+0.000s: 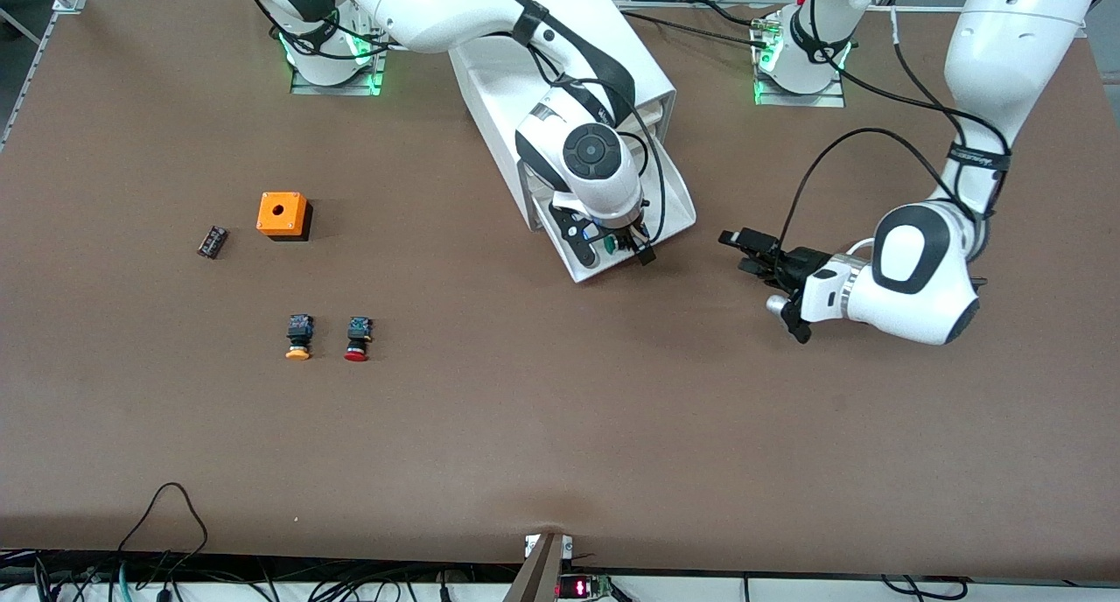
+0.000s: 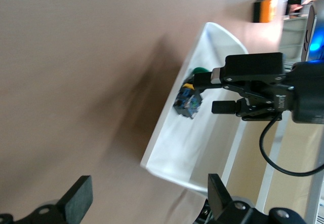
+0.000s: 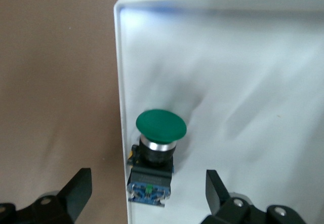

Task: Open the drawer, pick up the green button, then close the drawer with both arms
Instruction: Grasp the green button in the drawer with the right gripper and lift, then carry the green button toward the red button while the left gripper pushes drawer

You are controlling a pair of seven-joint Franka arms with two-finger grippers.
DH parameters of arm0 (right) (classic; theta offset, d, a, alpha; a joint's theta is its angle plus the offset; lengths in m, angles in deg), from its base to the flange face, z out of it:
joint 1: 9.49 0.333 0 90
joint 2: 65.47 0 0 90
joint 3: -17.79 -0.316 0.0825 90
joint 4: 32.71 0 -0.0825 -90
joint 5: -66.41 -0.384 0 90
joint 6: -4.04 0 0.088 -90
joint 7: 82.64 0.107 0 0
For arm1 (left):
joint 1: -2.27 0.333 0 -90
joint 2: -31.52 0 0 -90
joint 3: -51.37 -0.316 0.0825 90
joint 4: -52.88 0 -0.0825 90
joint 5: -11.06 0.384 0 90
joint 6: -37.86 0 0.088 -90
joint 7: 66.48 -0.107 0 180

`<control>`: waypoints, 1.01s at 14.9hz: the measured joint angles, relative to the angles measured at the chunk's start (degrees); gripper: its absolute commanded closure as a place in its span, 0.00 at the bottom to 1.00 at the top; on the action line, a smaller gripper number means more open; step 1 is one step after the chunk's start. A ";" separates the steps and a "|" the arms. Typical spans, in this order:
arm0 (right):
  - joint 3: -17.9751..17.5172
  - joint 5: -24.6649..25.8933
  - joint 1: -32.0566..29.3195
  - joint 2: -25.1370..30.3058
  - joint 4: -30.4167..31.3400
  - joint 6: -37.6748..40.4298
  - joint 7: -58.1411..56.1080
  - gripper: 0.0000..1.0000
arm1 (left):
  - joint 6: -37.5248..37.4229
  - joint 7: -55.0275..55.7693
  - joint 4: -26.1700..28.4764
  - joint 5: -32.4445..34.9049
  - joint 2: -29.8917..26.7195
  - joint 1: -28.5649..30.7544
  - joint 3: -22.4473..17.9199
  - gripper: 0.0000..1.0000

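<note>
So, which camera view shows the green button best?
The right wrist view: the button lies unobstructed in the drawer. The left wrist view shows it partly hidden by the right gripper; the front view shows only a green speck.

The open drawer (image 2: 177, 153) holds the button (image 2: 189, 100). The right hand (image 2: 218, 91), fingers apart, is positioned over it.

table (image 1: 560, 427): brown | on it: cabinet (image 1: 560, 68), orange box (image 1: 283, 214), 2 buttons (image 1: 298, 336), black part (image 1: 213, 241)
</note>
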State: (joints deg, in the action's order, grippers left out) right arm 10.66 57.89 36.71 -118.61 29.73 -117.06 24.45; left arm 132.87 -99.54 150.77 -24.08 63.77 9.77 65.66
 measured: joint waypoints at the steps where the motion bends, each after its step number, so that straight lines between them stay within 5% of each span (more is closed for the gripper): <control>1: 0.00 0.00 0.02 -0.36 -0.01 -0.07 0.30 0.11 | -0.99 2.71 -1.47 1.95 -0.05 -0.02 0.01 0.00; 8: 0.00 0.00 0.39 -0.69 -0.30 -0.47 1.19 0.99 | -10.06 22.88 -14.26 15.83 -0.52 -1.45 1.03 0.00; 15: 0.57 0.02 0.37 -0.32 -1.70 -0.81 1.19 1.00 | -14.24 35.24 -21.98 25.78 -1.37 -3.54 1.07 0.00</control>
State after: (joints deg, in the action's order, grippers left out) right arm 11.23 57.91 37.08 -118.94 28.03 -117.87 25.63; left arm 118.63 -64.30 128.80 1.70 62.40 6.23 66.73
